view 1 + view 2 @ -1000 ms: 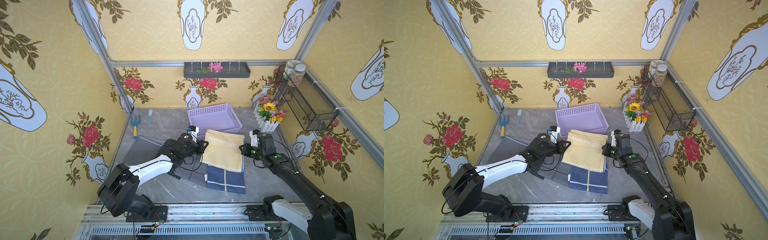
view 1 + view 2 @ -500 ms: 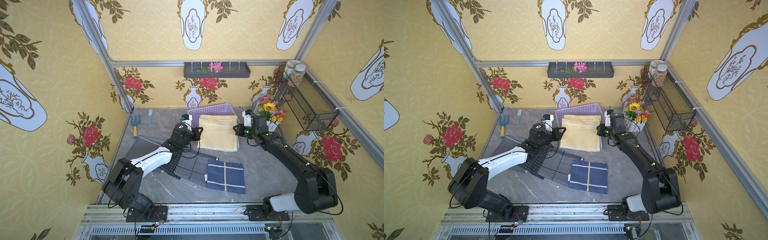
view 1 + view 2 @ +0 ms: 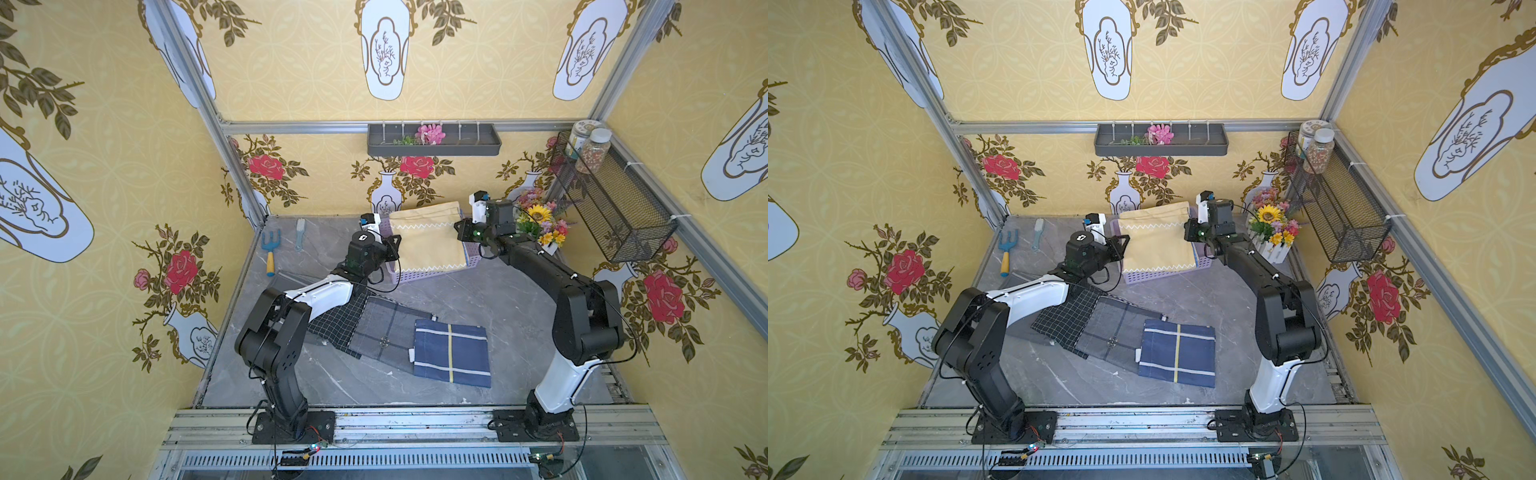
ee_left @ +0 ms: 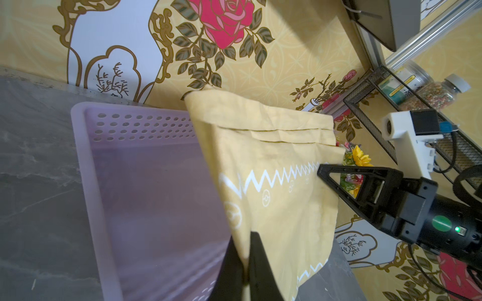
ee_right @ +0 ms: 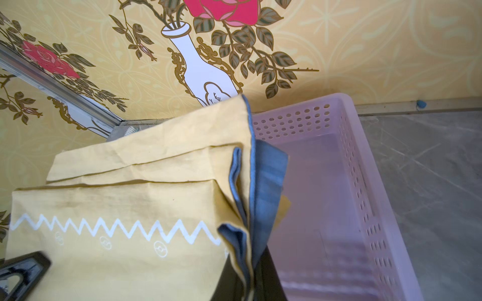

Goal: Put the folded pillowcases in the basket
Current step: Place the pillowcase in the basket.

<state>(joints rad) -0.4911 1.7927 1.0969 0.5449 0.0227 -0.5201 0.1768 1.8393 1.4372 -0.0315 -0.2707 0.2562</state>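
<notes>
We are seeing left pincer (image 3: 394,245) and right pincer (image 3: 458,230) pinching the pillowcase (image 3: 428,245). It is hiding much of the basket (image 3: 432,275).

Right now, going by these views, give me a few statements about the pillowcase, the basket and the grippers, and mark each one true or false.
1. The left gripper and right gripper are both shut on the yellow pillowcase. True.
2. The pillowcase lies flat on the floor of the basket. False: it hangs between the grippers over the basket.
3. The blue striped cloth is in the basket. False: it lies on the table, nearer the arm bases.
4. A blue garden fork lies on the table. True.
</notes>
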